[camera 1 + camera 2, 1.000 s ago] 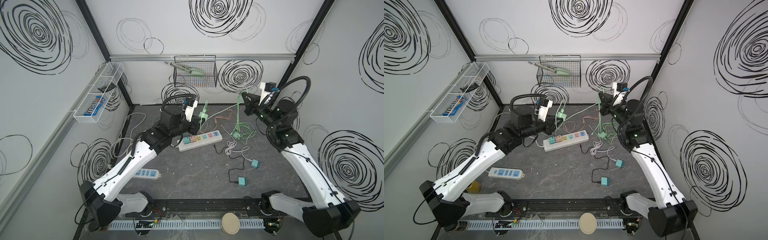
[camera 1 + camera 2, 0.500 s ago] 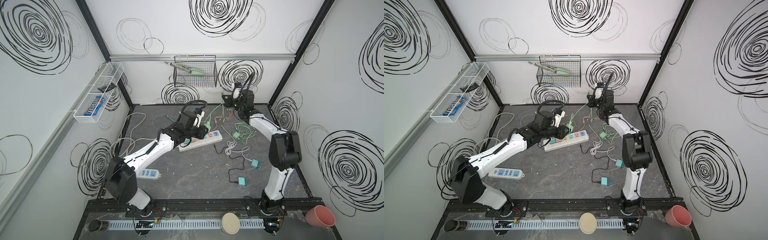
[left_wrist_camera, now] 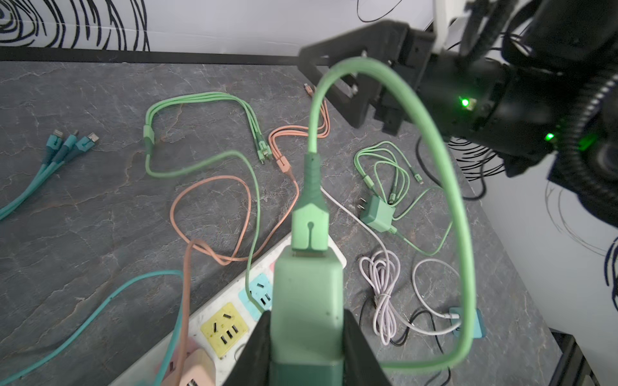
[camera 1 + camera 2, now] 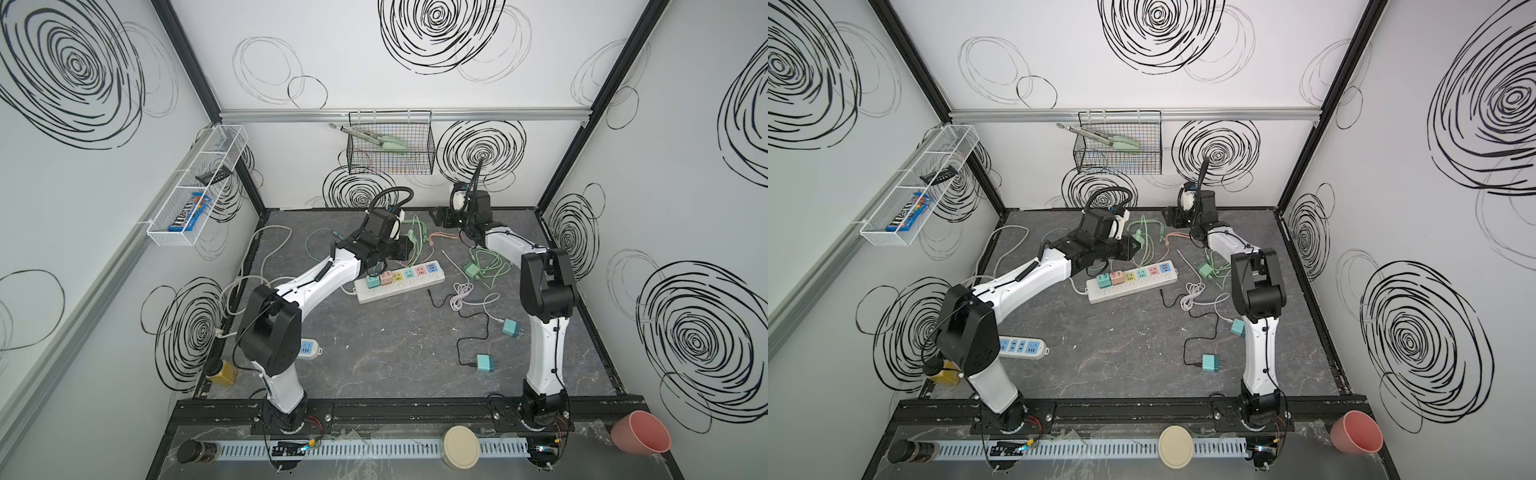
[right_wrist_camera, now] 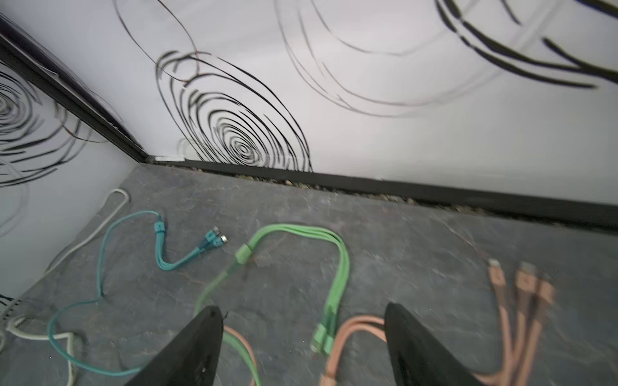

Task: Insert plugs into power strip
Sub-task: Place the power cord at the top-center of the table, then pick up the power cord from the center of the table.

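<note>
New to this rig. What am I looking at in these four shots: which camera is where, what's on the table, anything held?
Two white robot arms, left and right, are mounted at the front of a walled booth, each ending in a two-finger gripper. Both top views look down on the whole scene from two separate cameras; the remaining two pictures come from a camera on each wrist. On the dark table lie a white power strip, loose coloured cables, a teal plug, a second teal plug nearer the front and a green plug by the right arm. The left gripper is shut on a mint green plug close to the strip. The right gripper is open and empty, low near the back wall.
</note>
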